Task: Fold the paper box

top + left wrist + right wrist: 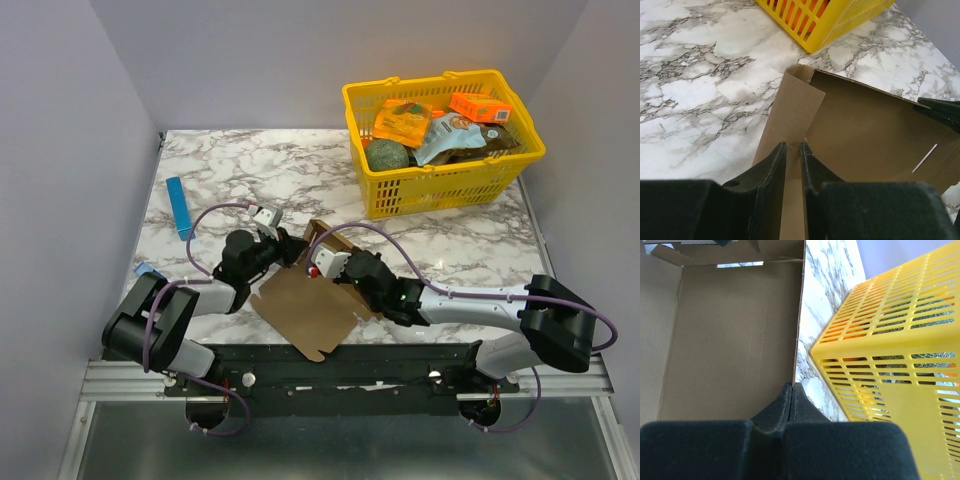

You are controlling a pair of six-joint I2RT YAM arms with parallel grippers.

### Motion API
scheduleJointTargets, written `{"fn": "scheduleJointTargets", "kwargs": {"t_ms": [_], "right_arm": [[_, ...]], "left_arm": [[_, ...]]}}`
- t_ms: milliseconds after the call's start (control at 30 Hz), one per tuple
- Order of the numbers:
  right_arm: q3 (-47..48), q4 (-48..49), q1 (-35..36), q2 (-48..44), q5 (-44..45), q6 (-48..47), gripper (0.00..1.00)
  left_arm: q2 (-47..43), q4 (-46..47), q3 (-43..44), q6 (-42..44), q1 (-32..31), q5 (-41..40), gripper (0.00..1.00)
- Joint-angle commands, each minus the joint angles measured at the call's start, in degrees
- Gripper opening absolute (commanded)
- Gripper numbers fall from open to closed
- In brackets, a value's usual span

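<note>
The paper box (300, 310) is a brown cardboard sheet lying partly folded near the table's front edge, between the two arms. One wall (735, 335) stands upright. My right gripper (793, 386) is shut on the edge of that wall, at the box's far end (322, 250). A narrow side flap (790, 110) rises from the box's corner. My left gripper (793, 145) reaches over it, the jaws a narrow gap apart with the flap's cardboard showing between them. In the top view the left gripper (292, 250) is at the box's far-left corner.
A yellow basket (440, 185) with orange packets and other goods stands at the back right, close behind the box (825, 25) (890, 365). A thin blue strip (180, 208) lies on the left of the marble table, and a small blue piece (148, 270) sits by the left arm.
</note>
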Motion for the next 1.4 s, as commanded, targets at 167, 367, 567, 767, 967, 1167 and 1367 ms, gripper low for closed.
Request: {"fn": "scheduleJointTargets", "kwargs": {"t_ms": [167,367,567,767,967,1167,1367], "right_arm": [[-1.7,1.0,0.5,-2.1,-2.6,1.0,0.01],[-2.4,1.7,0.4,-2.8,-1.9,0.4,0.01],[-2.2,1.4,0.3,-2.4,-2.1,0.4,0.01],[-2.2,1.1,0.4,-2.6,-2.6,0.8,0.01],[-2.1,1.3,0.4,-2.3,-2.6,0.7,0.01],[-1.6,2.1,0.5,-0.8,-1.3,-0.7,0.01],[0.0,2.2,0.5,0.8,-0.2,-3.8,0.01]], "left_arm": [[-2.0,-0.9,-0.5,0.3,1.5,-2.6,0.50],[-10.9,-6.3,-0.9,1.3,7.6,2.4,0.86],[-9.4,-6.2,2.2,-1.1,12.2,2.0,0.88],[0.3,-11.7,9.7,-2.5,15.4,-1.1,0.87],[7.3,-12.4,13.3,-3.1,15.1,3.8,0.83],[6.4,-12.7,10.0,-2.5,10.0,5.5,0.80],[3.0,-8.2,3.9,-4.7,8.8,3.9,0.77]]}}
